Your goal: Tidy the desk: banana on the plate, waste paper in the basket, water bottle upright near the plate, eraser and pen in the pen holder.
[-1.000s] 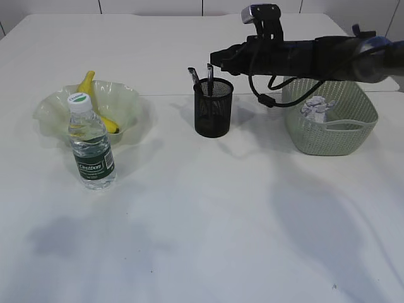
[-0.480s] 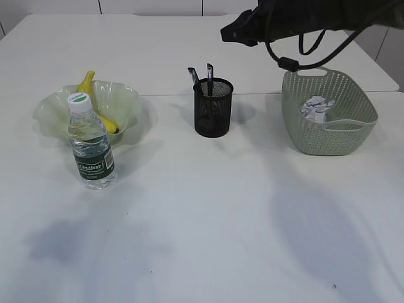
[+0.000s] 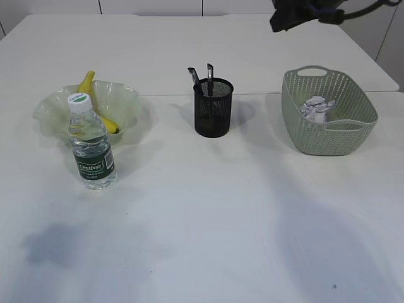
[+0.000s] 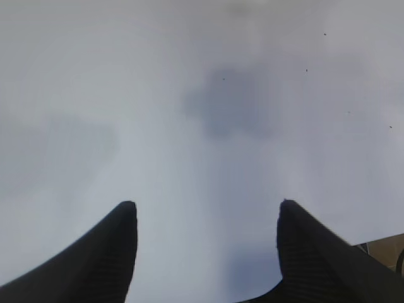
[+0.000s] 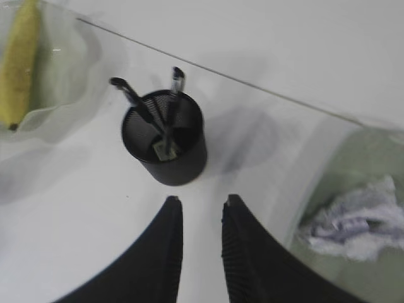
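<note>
On the white table, everything is placed relative to the black mesh pen holder. Far to its left, the banana is seen lying in the pale green plate, and the water bottle is stood upright just in front of that plate. Two pens are held upright inside the pen holder, and a small pale item, possibly the eraser, is seen at its bottom. To its right, crumpled waste paper is contained in the green basket. The left gripper is spread wide over bare table, holding nothing. The right gripper is raised up and to the right of the pen holder, narrowly parted and empty.
</note>
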Robot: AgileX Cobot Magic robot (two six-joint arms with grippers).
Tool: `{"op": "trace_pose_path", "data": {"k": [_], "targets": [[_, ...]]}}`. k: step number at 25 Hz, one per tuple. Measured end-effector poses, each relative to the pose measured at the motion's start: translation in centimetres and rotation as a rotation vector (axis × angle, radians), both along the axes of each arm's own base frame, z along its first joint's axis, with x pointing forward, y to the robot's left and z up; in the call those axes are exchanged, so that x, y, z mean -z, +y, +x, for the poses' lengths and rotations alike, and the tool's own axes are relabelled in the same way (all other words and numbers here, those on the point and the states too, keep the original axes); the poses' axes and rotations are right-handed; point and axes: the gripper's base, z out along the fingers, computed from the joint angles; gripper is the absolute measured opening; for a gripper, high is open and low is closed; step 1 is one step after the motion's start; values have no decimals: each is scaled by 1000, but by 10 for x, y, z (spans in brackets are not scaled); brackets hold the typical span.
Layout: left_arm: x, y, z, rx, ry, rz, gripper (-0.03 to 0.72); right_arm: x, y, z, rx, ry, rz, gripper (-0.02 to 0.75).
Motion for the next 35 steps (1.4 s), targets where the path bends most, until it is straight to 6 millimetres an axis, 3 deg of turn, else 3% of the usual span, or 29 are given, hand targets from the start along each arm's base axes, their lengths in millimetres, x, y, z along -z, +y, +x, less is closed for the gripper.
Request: {"op": "trace_pose_path", "data": {"k": [4,7,13,16,25,35], "targets": [[0,0,0,0,0,0,485,-14,-17,-17,253,121,-8,169],[-1,0,-1,0,-5,0,484,-18,-24,-32,316,210,-65,169],[-9,0,-9,-1,-59,-2,484,-22,-30,-43,354,279,-117,169],[-16,1,-16,-1,-103,-3,484,-34,-32,-53,367,255,-108,169],[-24,1,-36,7,-119,1,457,-43,-47,-103,407,252,-187,169],[-30,11,-58,-66,-129,75,449,-44,-49,-139,402,272,-164,169]]}}
